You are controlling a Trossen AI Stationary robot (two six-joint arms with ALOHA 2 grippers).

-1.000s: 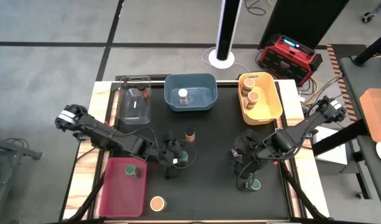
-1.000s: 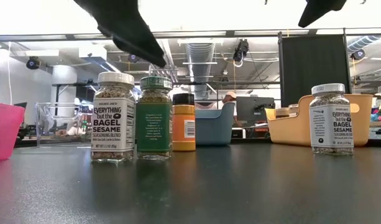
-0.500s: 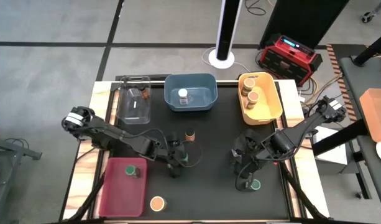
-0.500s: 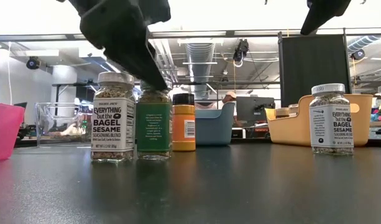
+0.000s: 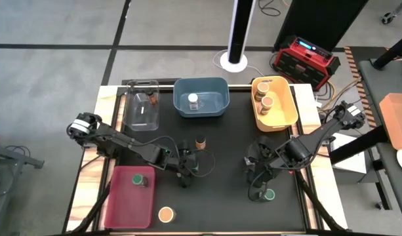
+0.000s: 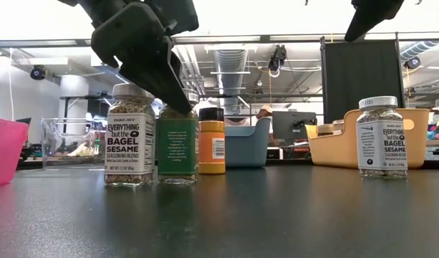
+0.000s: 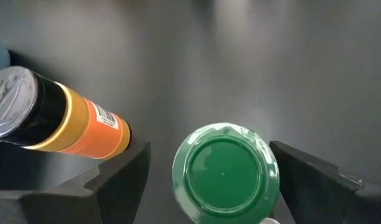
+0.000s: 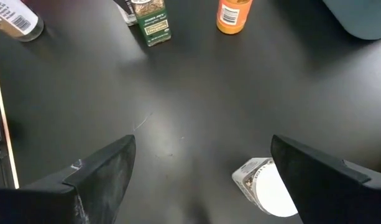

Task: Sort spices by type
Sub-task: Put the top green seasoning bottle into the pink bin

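My left gripper (image 7: 210, 148) is open and lowered from above over a green-lidded spice jar (image 7: 225, 172). One finger stands on each side of its lid; I see no touch. In the low view the gripper (image 6: 169, 86) hides that lid, and the jar (image 6: 177, 147) stands upright between a white-lidded bagel-seasoning jar (image 6: 129, 136) and an orange jar (image 6: 212, 147). My right gripper (image 8: 199, 168) is open and hovers above the table. A white-lidded jar (image 8: 266, 186) stands below it, close to one finger.
A red bin (image 5: 122, 206) holds one green-lidded jar (image 5: 140, 180). A clear bin (image 5: 140, 111), a blue bin (image 5: 217, 98) with a white-lidded jar and a yellow bin (image 5: 286, 108) with two tan-lidded jars line the far edge. A tan-topped jar (image 5: 166, 214) stands near the near edge.
My left gripper has moved toward the table's right and down onto the green-lidded jar, and its fingers now straddle the lid. The jars have stayed in place. The right arm has kept still.
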